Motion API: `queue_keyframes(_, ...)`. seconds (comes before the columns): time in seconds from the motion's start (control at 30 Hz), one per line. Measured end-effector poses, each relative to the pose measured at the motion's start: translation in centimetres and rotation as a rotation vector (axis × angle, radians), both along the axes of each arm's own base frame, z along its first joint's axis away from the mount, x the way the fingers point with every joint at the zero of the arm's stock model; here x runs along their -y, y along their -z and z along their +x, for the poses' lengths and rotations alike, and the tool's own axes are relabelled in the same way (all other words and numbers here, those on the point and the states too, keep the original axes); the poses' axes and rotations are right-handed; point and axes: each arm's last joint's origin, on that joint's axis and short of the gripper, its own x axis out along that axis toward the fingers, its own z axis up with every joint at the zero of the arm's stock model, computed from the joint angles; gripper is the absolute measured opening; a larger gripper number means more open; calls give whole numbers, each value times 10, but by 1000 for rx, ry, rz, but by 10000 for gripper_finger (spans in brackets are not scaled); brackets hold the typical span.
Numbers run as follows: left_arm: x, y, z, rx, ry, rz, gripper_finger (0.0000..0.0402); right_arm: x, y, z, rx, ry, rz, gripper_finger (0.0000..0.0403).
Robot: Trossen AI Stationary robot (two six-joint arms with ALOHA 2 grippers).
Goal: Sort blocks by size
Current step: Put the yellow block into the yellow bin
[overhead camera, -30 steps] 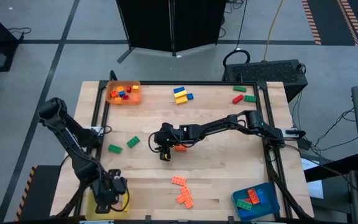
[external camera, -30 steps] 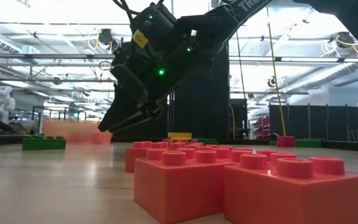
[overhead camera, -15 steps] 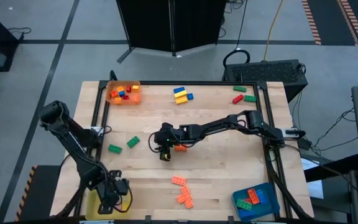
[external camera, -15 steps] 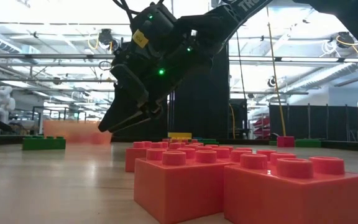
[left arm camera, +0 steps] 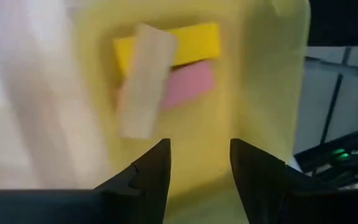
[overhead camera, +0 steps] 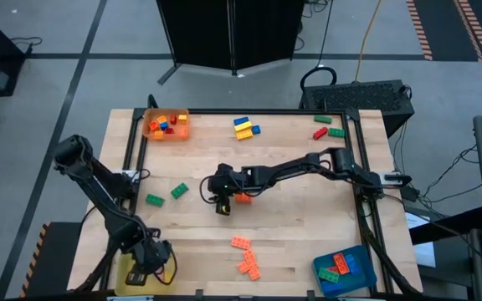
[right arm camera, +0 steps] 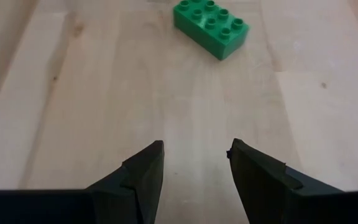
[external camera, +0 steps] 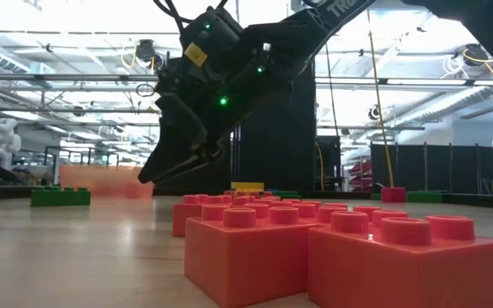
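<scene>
- I have the right end effector hovering over mid-table, fingers parted to a moderate gap, nothing between them.
- The green block lies flat ahead of the right fingers, clear of them. In the high view it sits at about 9 o'clock from the right end effector, near but apart. Its long axis runs diagonal to the finger gap, so I judge a wrist turn is needed before closing.
- Left end effector hangs over the yellow tray at the table's 7 o'clock corner, fingers apart and empty; yellow and pink blocks lie in it.
- The right arm is nearer the green pair.
</scene>
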Motion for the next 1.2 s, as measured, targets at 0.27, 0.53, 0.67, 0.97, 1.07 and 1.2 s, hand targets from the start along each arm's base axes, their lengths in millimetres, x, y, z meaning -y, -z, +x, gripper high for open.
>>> queue_keyframes(0.27,-29,-25,2,160,26,30,167,31,-1,-5,-84,80,-58,176)
queue_keyframes(0.53,-82,-68,-2,473,-190,369,166,80,-49,-15,-354,120,-329,176)
queue_keyframes(0.67,-99,-80,1,679,-351,551,166,103,-70,-20,-435,47,-418,176)
queue_keyframes(0.97,-112,-71,14,785,-303,733,166,173,-70,-54,-652,-50,-462,154)
queue_keyframes(1.07,-119,-64,19,813,-303,808,166,193,-70,-61,-634,-69,-432,141)
queue_keyframes(1.2,-132,-52,24,780,-290,877,166,213,-72,-65,-573,-109,-431,136)
